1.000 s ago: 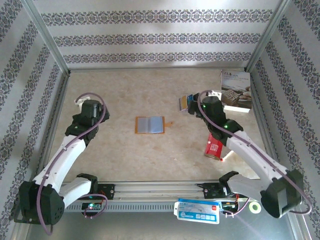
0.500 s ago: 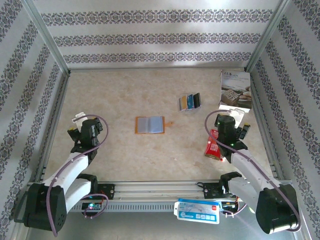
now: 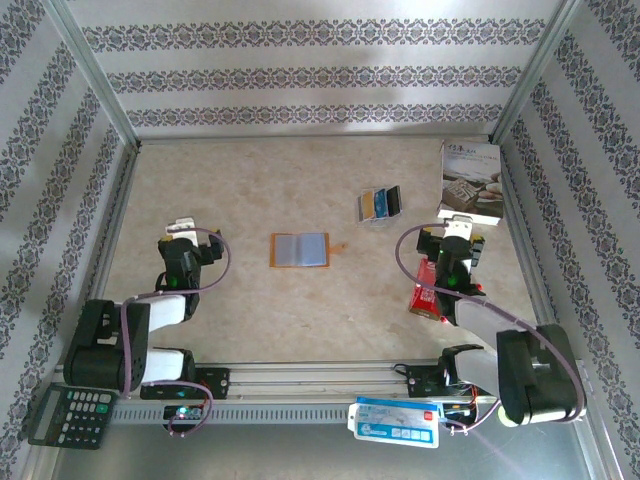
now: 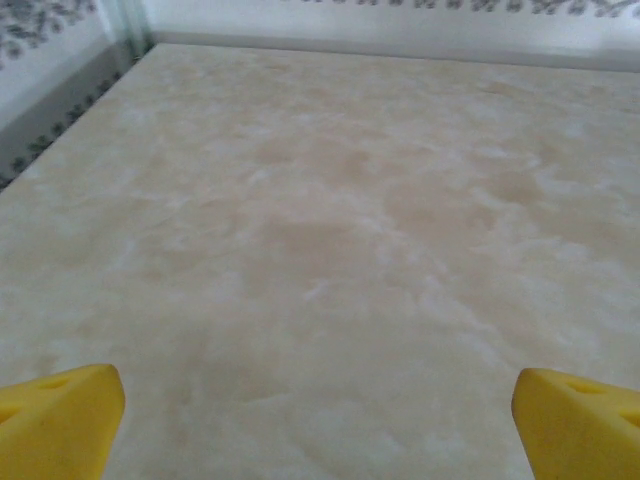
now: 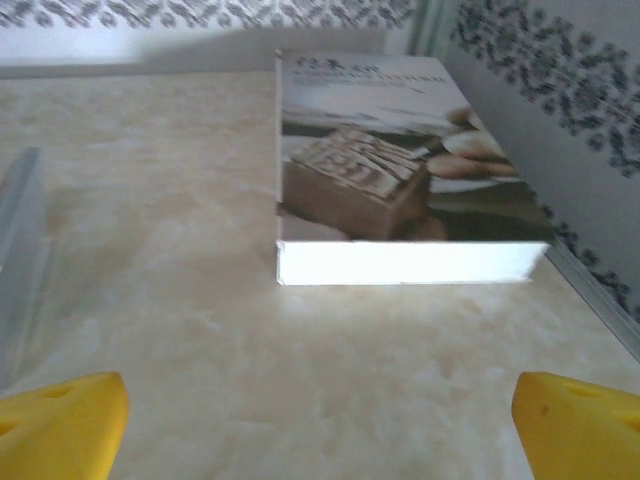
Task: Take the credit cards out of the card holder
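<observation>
At table ctr, card holder lies open; left gripper & right gripper gape empty; your stray reach could scatter cards.

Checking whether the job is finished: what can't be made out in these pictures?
Card holder: top view, too small to tell whether its pockets hold any card.
Cards: top view, too small to read.
Red object: top view, partly covered by the right arm.
White book: right wrist view, cover lettering blurred.
</observation>
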